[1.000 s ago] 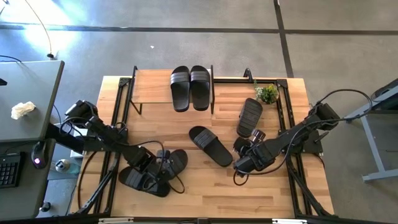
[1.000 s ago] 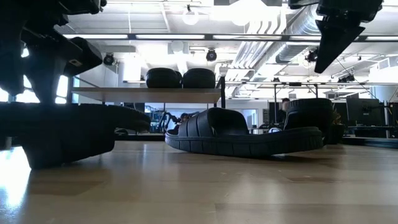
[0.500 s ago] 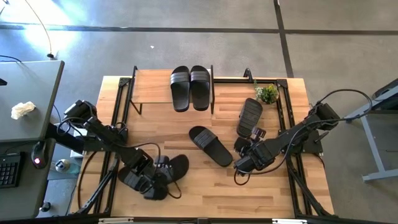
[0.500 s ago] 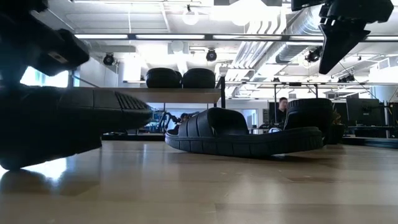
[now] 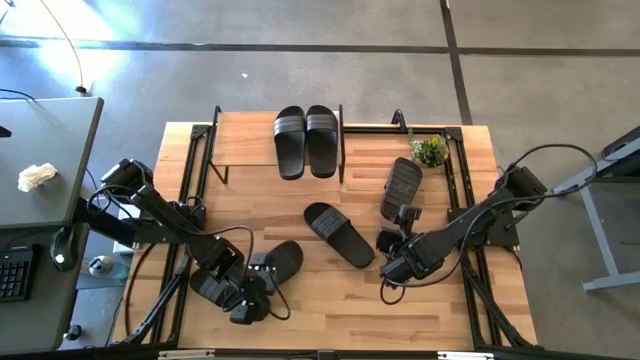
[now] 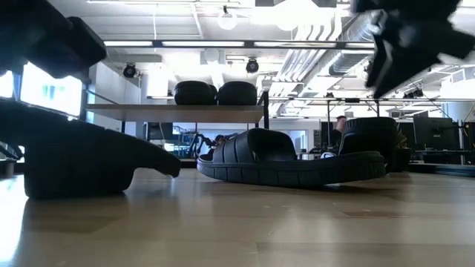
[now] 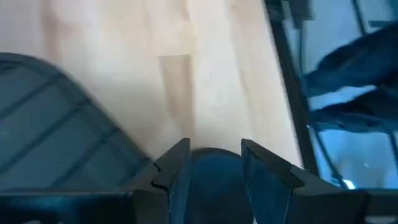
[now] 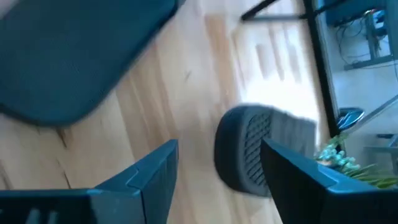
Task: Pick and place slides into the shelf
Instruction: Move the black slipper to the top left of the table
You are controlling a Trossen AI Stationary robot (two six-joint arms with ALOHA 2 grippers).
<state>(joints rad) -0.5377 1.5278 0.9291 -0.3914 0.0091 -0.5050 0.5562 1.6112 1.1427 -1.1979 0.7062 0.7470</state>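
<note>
Black rubber slides (image 5: 339, 234): probably light, bendy, grippy; best pinched at rim or strap; left gripper (image 7: 211, 163) clamping one slide's (image 5: 272, 264) edge; right gripper (image 8: 219, 163) spread, empty.

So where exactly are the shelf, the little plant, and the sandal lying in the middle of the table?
shelf (image 5: 243, 140): high view, on the bare part of its light wood top board.
little plant (image 5: 431, 151): high view, on its green leaves.
middle sandal (image 5: 338, 233): high view, on its wide strap.

Two black rubber slide sandals (image 5: 306, 141) fill the right end of the light wood shelf board (image 5: 243, 140); its left half lies bare and reachable from above.
</note>
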